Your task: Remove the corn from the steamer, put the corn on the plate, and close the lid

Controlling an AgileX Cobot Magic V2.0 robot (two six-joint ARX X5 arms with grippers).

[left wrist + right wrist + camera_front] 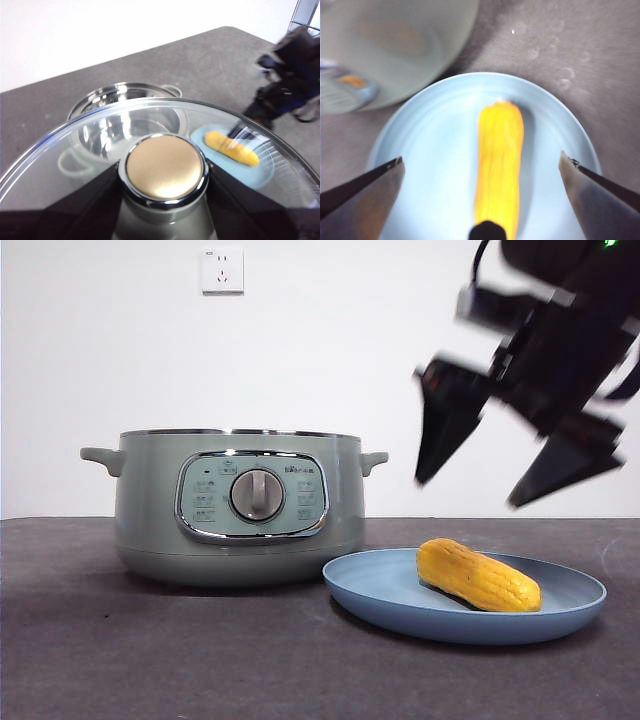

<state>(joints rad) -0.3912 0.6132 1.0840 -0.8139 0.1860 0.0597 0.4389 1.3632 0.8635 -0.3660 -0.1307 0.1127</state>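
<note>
At left in the front view, the steamer stands on the dark table with no cover on it, its control panel and silver dial facing the camera. In the left wrist view its bare steel bowl shows through glass.

The lid is off the pot and held aloft: the left gripper has its dark fingers closed on either side of the lid's knob, the glass disc spreading around them and the open pot lying beyond and below.

To the right of the steamer, just beside its base, sits the light-blue plate. The corn lies on its side on the plate, toward the right half, one tapered end pointing at the pot.

At upper right the right gripper hangs in the air above the plate, blurred, fingers spread wide and holding nothing. In the right wrist view the cob lies lengthwise midway between the two parted fingertips, well clear of both, with the plate rim surrounding it and the pot wall beyond.

A white wall socket is mounted behind the steamer.
</note>
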